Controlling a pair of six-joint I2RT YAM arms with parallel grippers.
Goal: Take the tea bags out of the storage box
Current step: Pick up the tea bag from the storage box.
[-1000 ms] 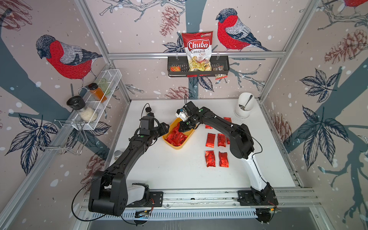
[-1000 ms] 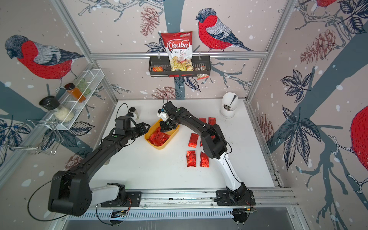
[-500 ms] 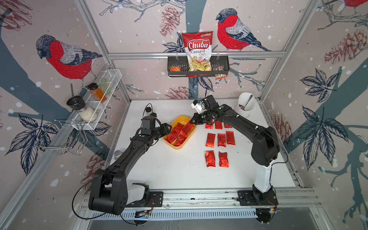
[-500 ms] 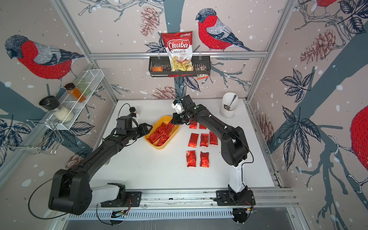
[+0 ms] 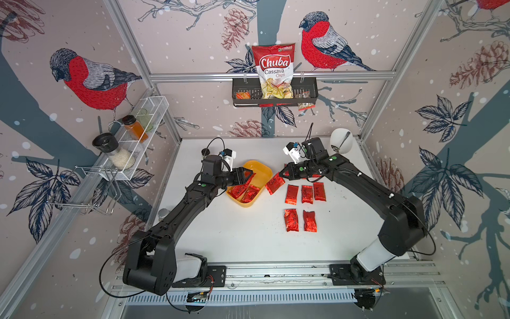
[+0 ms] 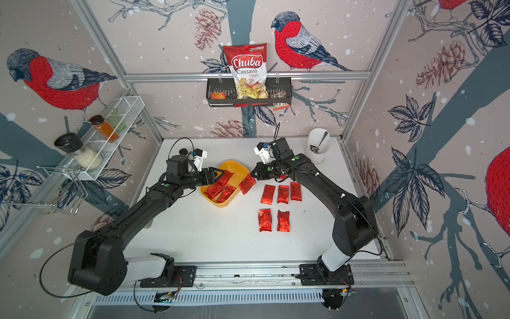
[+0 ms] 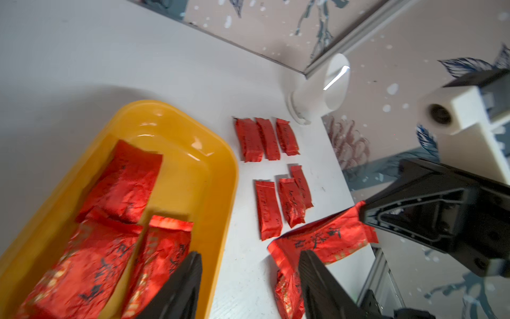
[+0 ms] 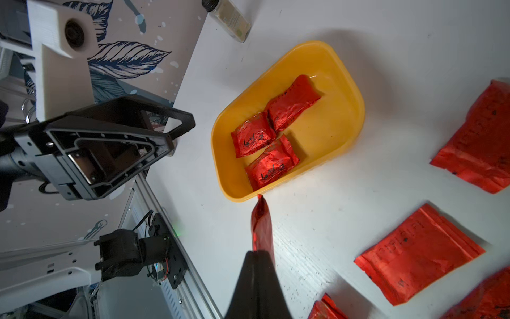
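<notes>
The right gripper point(image 5: 281, 174) pinches one crinkled red foil tea bag point(image 5: 275, 183) by its end, just beside the glossy yellow storage box point(image 5: 260, 169). The left gripper point(image 7: 249, 254) stands wide and empty over this box. The right wrist view shows three flat sachets point(image 8: 276, 129) inside the box. In both top views the left gripper partly covers one of them.

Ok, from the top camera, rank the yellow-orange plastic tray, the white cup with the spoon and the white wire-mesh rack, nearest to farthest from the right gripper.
1. yellow-orange plastic tray, just left of the right gripper, which holds a red foil tea bag.
2. white cup, at the back right corner.
3. white wire-mesh rack, up on the left wall.
</notes>
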